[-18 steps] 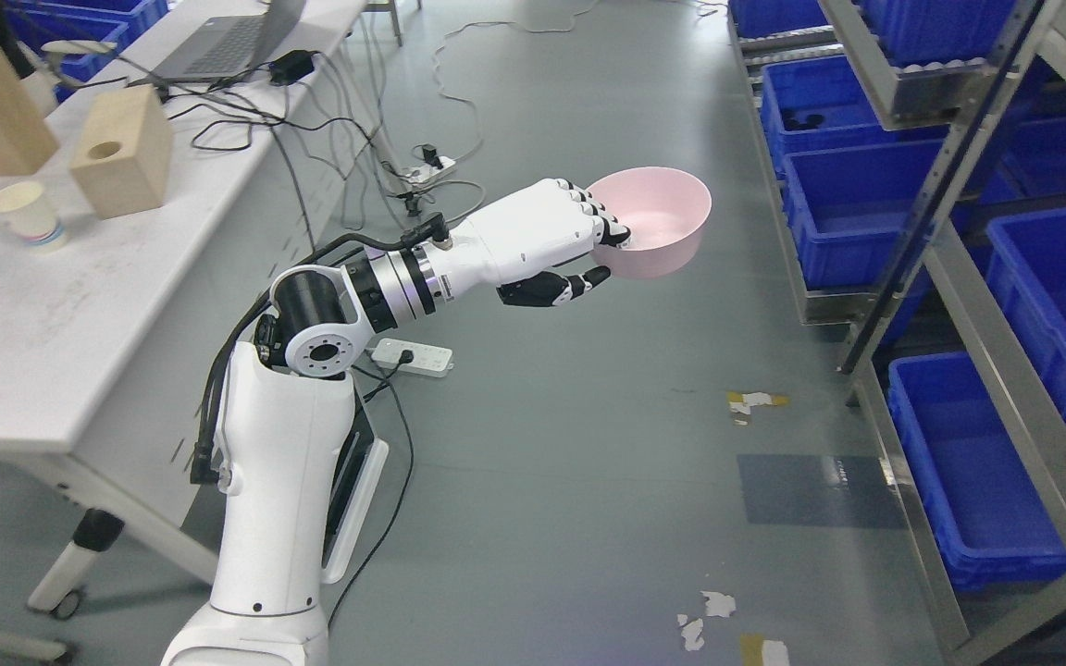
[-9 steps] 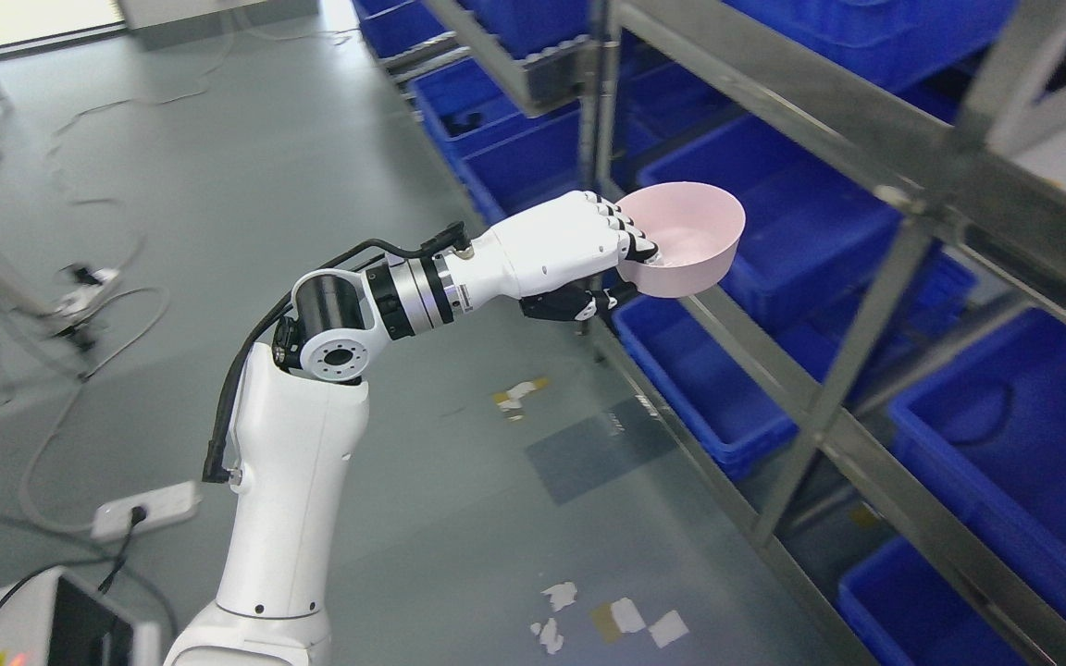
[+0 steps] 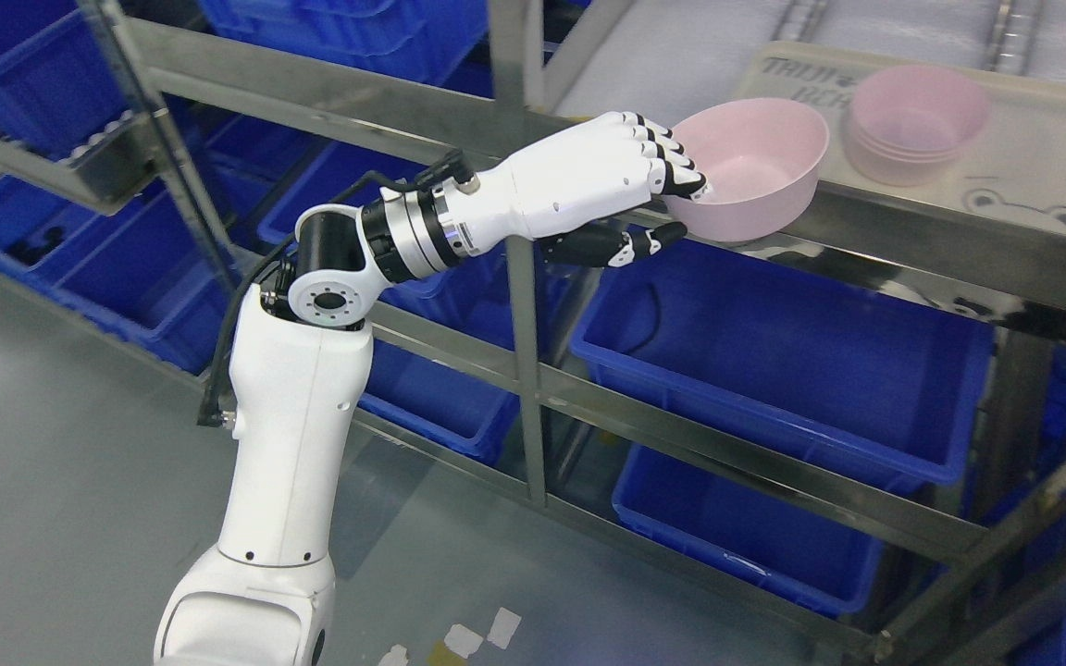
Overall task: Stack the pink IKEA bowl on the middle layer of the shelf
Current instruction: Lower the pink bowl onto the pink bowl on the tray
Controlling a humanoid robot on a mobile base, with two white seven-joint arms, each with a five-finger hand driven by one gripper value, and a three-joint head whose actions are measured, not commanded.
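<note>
Head view: pink bowl, plain matte plastic, round, empty, tilted a bit toward the camera. Held in the air at the front edge of the metal shelf, just left of a stack of pink bowls sitting on a beige tray w/ a frog face print. Left hand grips the bowl's near rim: black-tipped fingers curled over the rim into the inside, thumb under the outer wall. Left arm comes up from bottom left, elbow bent, forearm reaching right, knuckles up. Blue bins fill the lower shelf levels. Right arm not visible.
</note>
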